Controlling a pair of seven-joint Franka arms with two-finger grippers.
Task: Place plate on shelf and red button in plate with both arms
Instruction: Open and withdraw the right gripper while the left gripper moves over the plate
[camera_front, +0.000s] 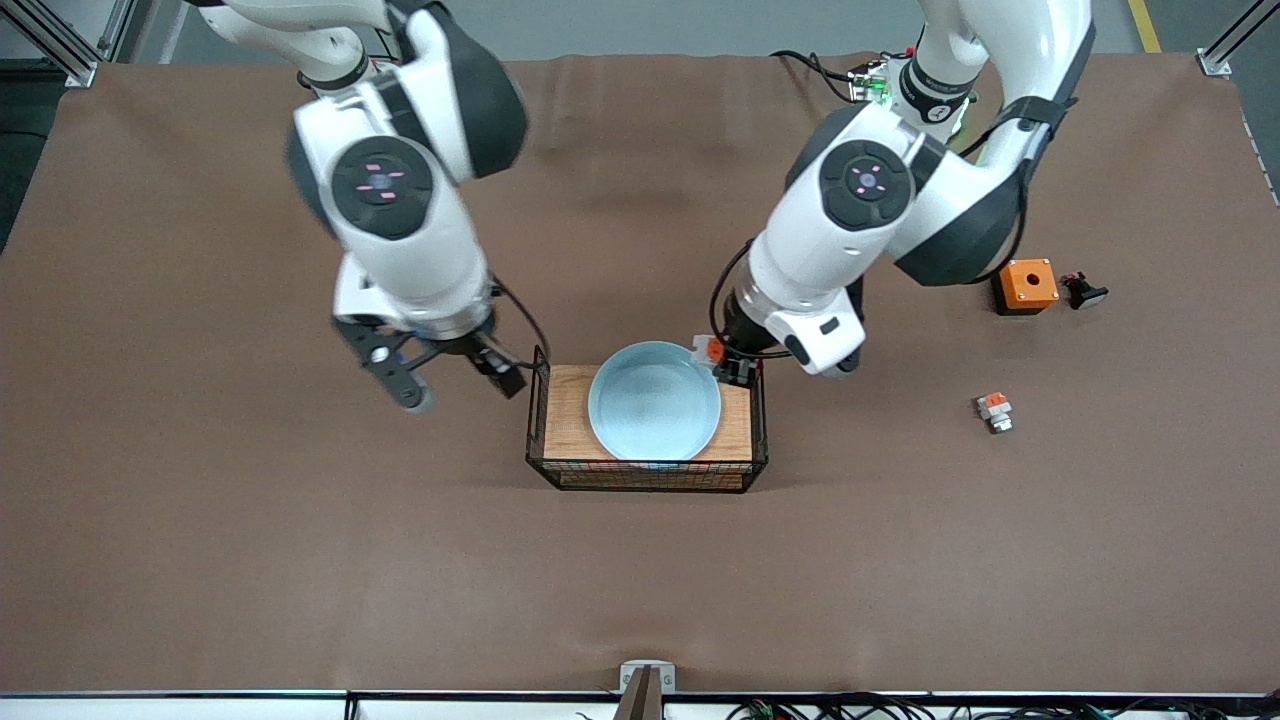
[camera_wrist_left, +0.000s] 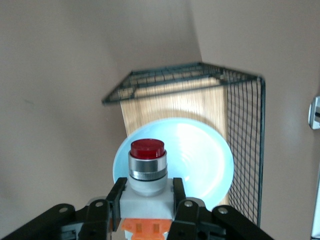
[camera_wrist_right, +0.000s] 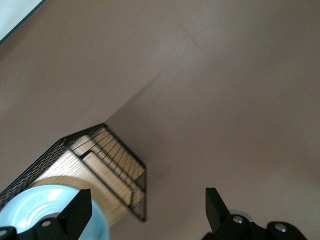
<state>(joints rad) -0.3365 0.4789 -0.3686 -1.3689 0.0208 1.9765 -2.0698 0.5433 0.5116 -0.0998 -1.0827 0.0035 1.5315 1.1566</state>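
Left pincer (camera_wrist_left: 148, 210) clamps the red button (camera_wrist_left: 147, 167) over the plate (camera_front: 655, 400) – ready to drop; right pincer (camera_front: 450, 385), center-left, gapes wide, moving away.

Two white Franka arms with dark joint caps and black grippers

Each arm has glossy white rounded shells with dark grey bands at the joints and a round black cap bearing small pink marks. The left arm (camera_front: 860, 230) carries a black strap and black cables looping beside its wrist, with a green light by its base. The right arm (camera_front: 400, 200) trails a thin black cable. The left gripper (camera_wrist_left: 147, 210) and right gripper (camera_front: 455, 385) have black fingers with silver screws.
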